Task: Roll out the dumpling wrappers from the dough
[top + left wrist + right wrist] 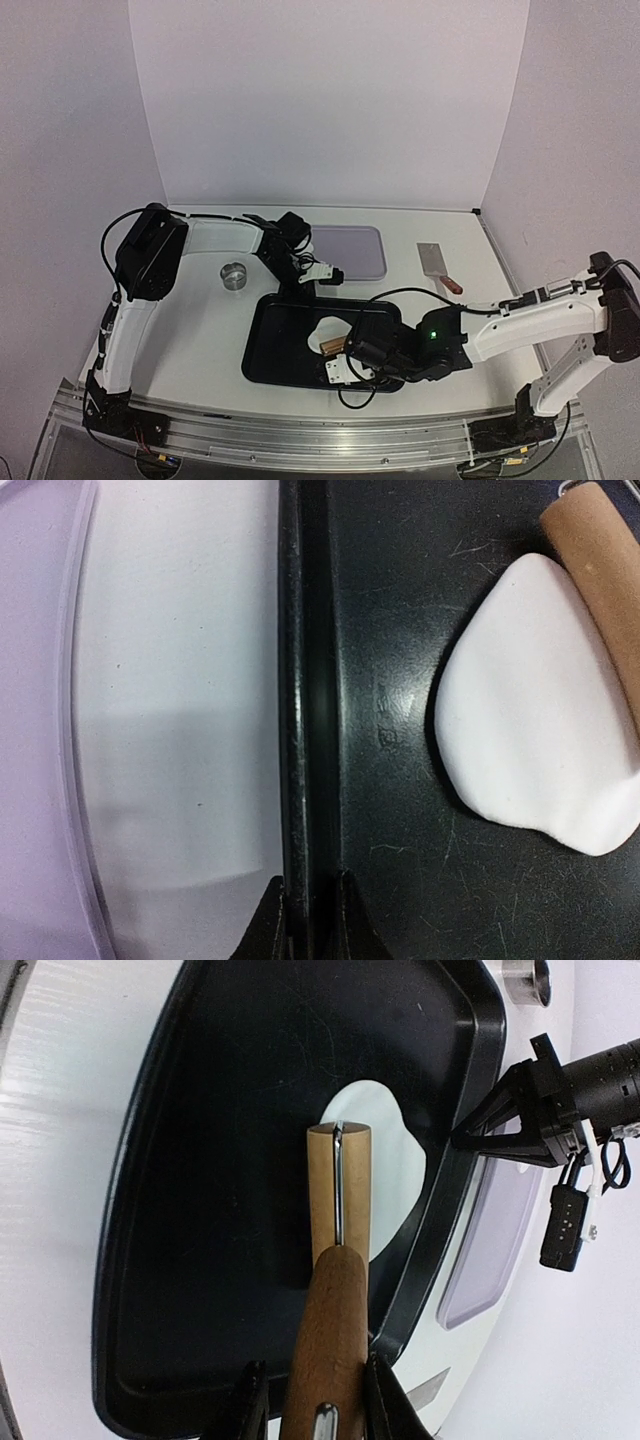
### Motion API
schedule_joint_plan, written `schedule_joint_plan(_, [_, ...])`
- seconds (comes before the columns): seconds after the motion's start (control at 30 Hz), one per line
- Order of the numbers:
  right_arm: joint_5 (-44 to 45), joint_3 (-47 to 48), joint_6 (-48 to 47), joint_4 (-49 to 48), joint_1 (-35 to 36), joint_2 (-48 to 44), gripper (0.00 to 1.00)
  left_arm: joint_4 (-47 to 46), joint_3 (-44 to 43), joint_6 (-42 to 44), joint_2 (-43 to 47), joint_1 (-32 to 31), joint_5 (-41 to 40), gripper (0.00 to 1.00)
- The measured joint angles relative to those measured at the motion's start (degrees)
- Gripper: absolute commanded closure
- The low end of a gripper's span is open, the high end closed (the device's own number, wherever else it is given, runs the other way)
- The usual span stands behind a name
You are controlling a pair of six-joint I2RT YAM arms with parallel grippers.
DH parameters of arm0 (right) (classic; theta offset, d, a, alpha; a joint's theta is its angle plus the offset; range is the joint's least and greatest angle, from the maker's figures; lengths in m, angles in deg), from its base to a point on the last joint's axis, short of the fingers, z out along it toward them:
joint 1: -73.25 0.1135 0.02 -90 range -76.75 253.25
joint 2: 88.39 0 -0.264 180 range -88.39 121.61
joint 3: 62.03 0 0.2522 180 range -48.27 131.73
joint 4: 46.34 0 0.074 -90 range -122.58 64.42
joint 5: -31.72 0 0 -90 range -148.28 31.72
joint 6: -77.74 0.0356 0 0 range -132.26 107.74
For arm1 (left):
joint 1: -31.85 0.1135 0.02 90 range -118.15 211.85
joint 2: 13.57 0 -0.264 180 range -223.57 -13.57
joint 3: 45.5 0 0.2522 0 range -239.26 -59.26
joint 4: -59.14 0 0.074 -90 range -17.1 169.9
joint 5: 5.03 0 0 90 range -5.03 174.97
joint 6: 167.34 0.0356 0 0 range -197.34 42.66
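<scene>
- Left tool (305,285) is at the tray's (262,345) 12 o'clock rim, clenched on the black lip. The wrist view shows the rim pinched between its jaws, so that arm is the anchor.
- Right tool (315,1400) comes in from the tray's 4 o'clock side, clamped around the brown handle of the roller (338,1190). The barrel points out ahead of it.
- The dough (328,325) lies on the tray floor around the middle: a flattened white sheet, teardrop in outline, not a ball and not yet even.
- The roller barrel lies across the dough's 6 o'clock edge in the top view, touching it and overlapping the sheet.
- My read: this is the flattening step, mid-roll. No wrappers in sight anywhere, so cutting has not begun.
- Ring (235,275) waits on the bench at the tray's 10 o'clock, well apart from both tools. The cleaver (437,265) sits out at 2 o'clock.
- Next move, as I judge it: drive the roller across the sheet toward 12 o'clock with steady downward pressure, barrel level, so the dough thins without bunching.
- The left clamp needs to hold firm, or the tray may skid on the bench.
- Watch the far end: the sheet sits near the tray's 12 o'clock wall and the left tool.
</scene>
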State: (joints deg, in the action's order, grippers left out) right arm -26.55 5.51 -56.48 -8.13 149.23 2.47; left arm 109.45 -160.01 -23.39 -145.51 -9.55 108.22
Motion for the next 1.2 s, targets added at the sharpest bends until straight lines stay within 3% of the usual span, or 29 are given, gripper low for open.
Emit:
schedule_joint_plan(0.43, [-0.02,0.66,7.00,8.25,3.61,-2.95,1.00,0.48,0.04,-0.24,0.00,0.51,0.92,1.00])
schedule_joint_plan(0.63, [-3.91,7.89,13.02,21.72,-0.26,-2.97,1.00,0.32,0.32,-0.48,0.00,0.58,1.11,1.00])
schedule_joint_plan(0.77, [-2.00,19.59,16.10,28.07,-3.42,0.72,1.00,0.21,0.39,-0.87,0.00,0.56,1.16,1.00])
schedule_joint_plan(0.97, [2.38,33.21,16.86,26.96,-4.30,7.26,1.00,-0.08,0.60,-1.80,0.02,0.54,1.19,1.00])
schedule_joint_plan(1.2, [2.64,32.42,14.68,23.90,-4.28,14.37,1.00,-0.16,0.75,-3.58,0.07,0.54,1.35,1.00])
